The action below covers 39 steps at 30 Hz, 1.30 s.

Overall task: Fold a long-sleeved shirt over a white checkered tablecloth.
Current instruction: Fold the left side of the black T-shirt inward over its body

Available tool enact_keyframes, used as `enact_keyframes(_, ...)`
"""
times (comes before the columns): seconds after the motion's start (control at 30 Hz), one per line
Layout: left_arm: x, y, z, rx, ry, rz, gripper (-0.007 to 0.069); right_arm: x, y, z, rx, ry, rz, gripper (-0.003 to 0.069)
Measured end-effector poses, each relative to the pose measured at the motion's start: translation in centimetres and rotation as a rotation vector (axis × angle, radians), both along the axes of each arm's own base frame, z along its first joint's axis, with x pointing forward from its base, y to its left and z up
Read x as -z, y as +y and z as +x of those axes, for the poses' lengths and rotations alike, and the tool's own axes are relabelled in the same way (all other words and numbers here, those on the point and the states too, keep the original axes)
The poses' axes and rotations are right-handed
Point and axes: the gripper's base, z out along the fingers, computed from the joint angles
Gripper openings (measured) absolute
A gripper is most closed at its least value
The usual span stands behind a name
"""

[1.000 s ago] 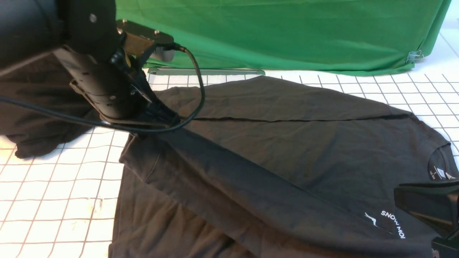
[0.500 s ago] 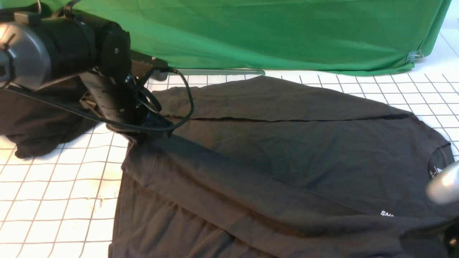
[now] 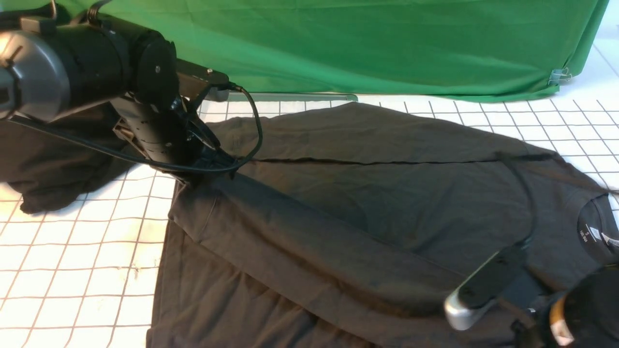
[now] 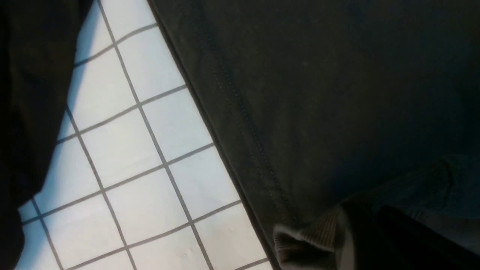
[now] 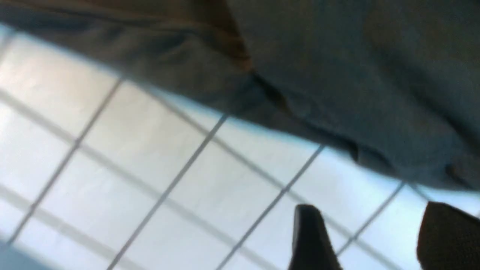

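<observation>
The long-sleeved shirt [image 3: 387, 193] lies spread on the white checkered tablecloth [image 3: 72, 241], its neck [image 3: 592, 227] at the right. One sleeve [image 3: 300, 232] runs slantwise across the body to my left gripper [image 3: 213, 171]. That gripper is shut on the ribbed cuff [image 4: 315, 232], low over the shirt's left edge. In the left wrist view the left gripper [image 4: 363, 243] is a dark mass against the cuff. My right gripper [image 5: 375, 232] is open with nothing between its fingers, over bare tablecloth [image 5: 150, 157] beside the shirt's edge [image 5: 337, 93]. In the front view its jaws are out of sight below the picture's edge and its arm [image 3: 575, 314] hides the chest print.
A deeper-black heap of cloth [image 3: 48, 159] lies at the far left behind my left arm. A green cloth [image 3: 387, 43] hangs along the back, held by a clip [image 3: 558, 75] at the right. The left arm's cable [image 3: 256, 130] loops above the shirt.
The right gripper has opened and let go of the shirt, and its arm has swung in over the lower right corner. The left arm came down a little earlier and now holds still.
</observation>
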Motion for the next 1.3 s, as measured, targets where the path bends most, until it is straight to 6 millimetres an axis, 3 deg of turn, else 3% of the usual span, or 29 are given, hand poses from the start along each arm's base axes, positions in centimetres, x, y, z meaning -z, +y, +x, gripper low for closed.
enact_keyframes(0.17,0.0,0.0,0.0,-0.009,-0.001,-0.002,0.0013,2.0,0.7,1.0,0.008,-0.016,-0.003,0.0343)
enact_keyframes(0.37,0.0,0.0,0.0,-0.013,-0.001,-0.003,0.0013,3.0,1.0,1.9,0.052,-0.047,-0.008,0.0328)
enact_keyframes(0.67,0.0,-0.1,-0.1,-0.02,0.007,-0.019,0.0013,2.9,1.1,1.9,0.083,-0.048,0.003,0.0029)
enact_keyframes(0.77,0.1,-0.1,-0.1,-0.021,0.014,-0.016,0.0013,2.7,1.1,1.5,0.099,-0.033,0.017,0.002)
enact_keyframes(0.97,0.2,0.1,-0.4,-0.027,0.048,-0.003,0.0013,1.4,1.1,-1.1,0.084,-0.045,0.069,0.0018)
enact_keyframes(1.3,0.1,0.0,-0.3,-0.024,0.035,-0.012,0.0013,2.1,-0.9,-3.6,0.145,-0.024,0.06,0.0017)
